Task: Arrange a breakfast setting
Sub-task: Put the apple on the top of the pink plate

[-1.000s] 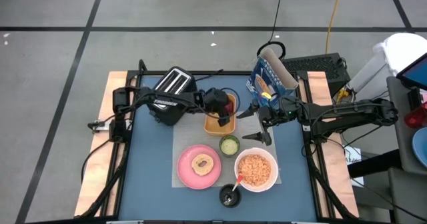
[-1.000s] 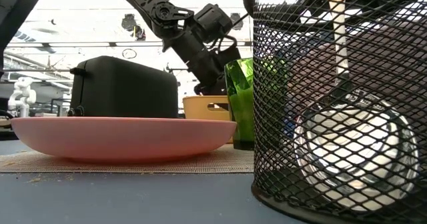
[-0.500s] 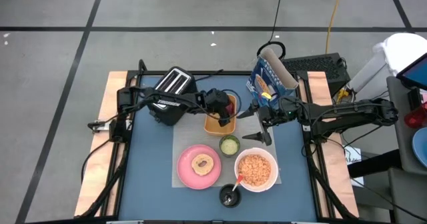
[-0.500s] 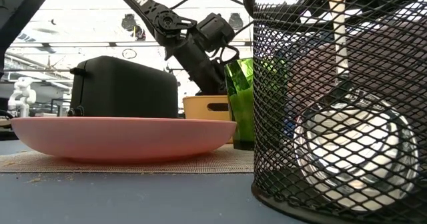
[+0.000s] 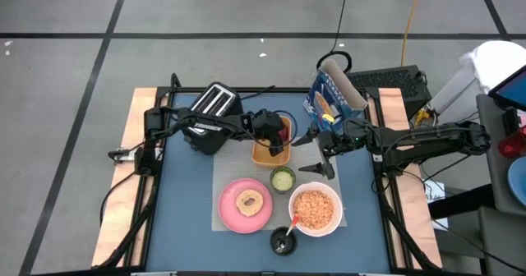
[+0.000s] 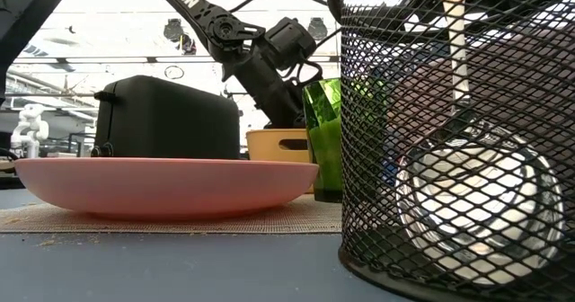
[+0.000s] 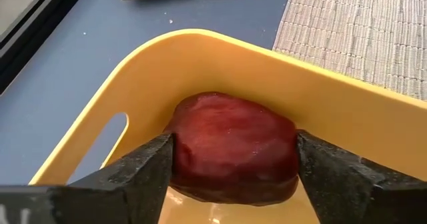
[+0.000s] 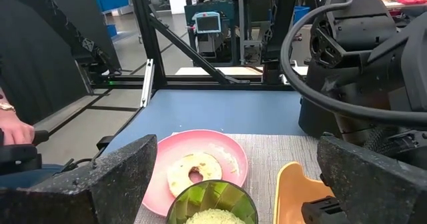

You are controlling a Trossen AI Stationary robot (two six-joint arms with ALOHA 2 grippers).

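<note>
- left gripper (image 7: pixel 230 167) down inside orange tray (image 7: pixel 347 111), fingers clamped on both sides of dark-red fruit (image 7: pixel 233 147), fruit sitting in tray
- toast (image 5: pixel 249 200) on pink plate (image 5: pixel 230 212), green cup (image 5: pixel 283 178) just beside tray
- right gripper (image 5: pixel 317 153) wide open, holding nothing, hovers near cup, cereal box (image 5: pixel 329 95) behind it

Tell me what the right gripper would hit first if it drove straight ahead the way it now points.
Probably the green cup: it sits directly ahead between the open right gripper's fingers, nearest the camera. Beyond it lies the pink plate with toast. Depth is unclear, so it may pass just over the cup.
</note>
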